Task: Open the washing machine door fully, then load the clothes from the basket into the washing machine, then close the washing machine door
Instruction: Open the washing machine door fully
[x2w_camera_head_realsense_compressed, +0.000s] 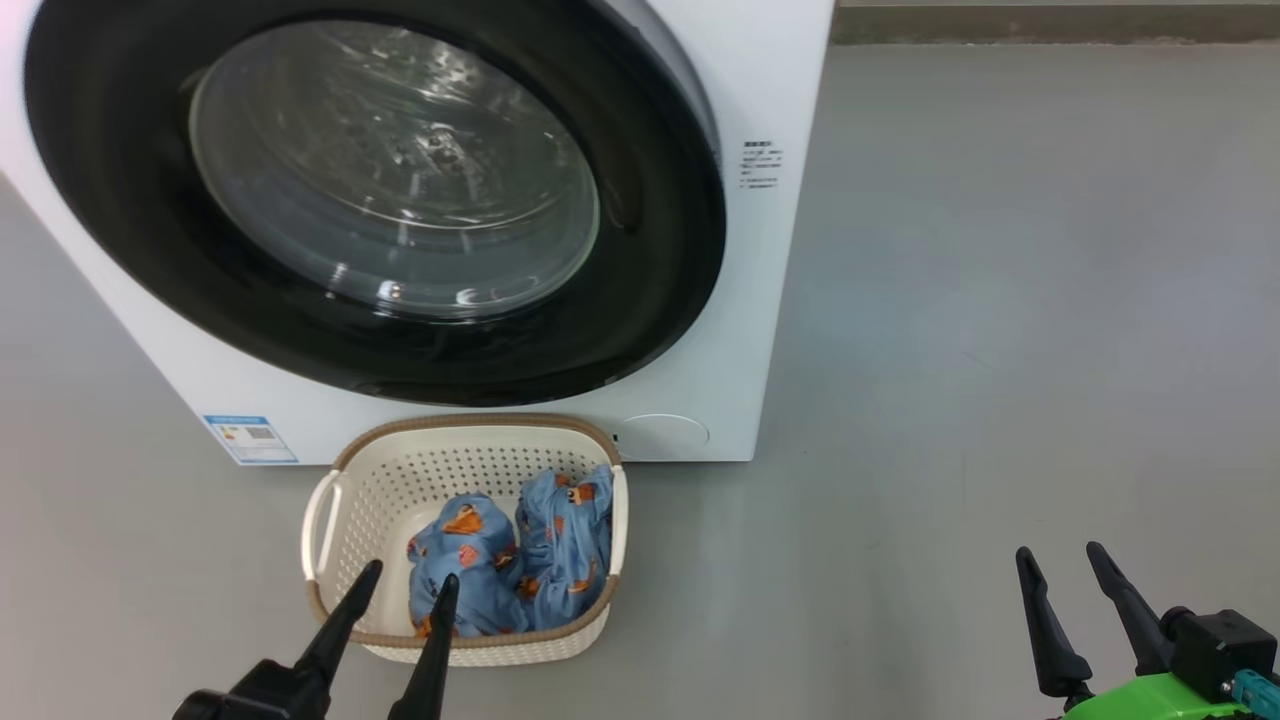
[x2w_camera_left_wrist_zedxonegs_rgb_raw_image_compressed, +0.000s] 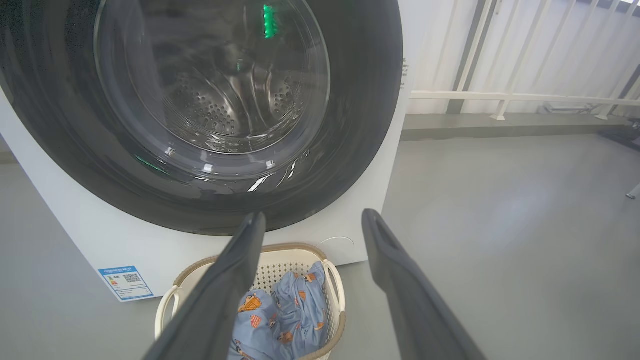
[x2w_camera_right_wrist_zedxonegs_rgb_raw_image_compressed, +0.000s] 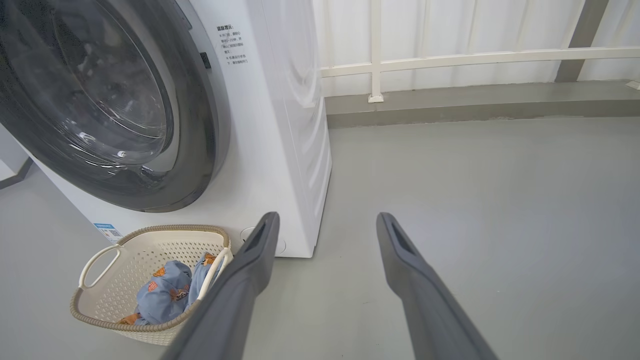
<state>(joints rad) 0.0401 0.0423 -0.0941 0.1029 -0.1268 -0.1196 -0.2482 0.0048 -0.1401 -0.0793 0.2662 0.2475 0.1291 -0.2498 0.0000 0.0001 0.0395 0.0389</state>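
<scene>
Currently the washing machine door (x2w_camera_head_realsense_compressed: 380, 200) looks shut, flush with the white washing machine (x2w_camera_head_realsense_compressed: 760, 300) front. The basket (x2w_camera_head_realsense_compressed: 350, 480) sits on the floor just beside the machine's base, under the door's lower edge. The clothes (x2w_camera_head_realsense_compressed: 520, 560) are bunched in its right half.

The left gripper (x2w_camera_head_realsense_compressed: 412, 572) hangs above the basket's near rim, fingers apart, empty. The right gripper (x2w_camera_head_realsense_compressed: 1058, 548) is low and well apart from the machine, fingers apart, empty.

Risks, as I judge them:
- The glossy round door gives little purchase, so a finger may slip off its edge.
- The swinging door could catch the left gripper.
- Grabbing clothes now leaves nowhere to load them.
</scene>
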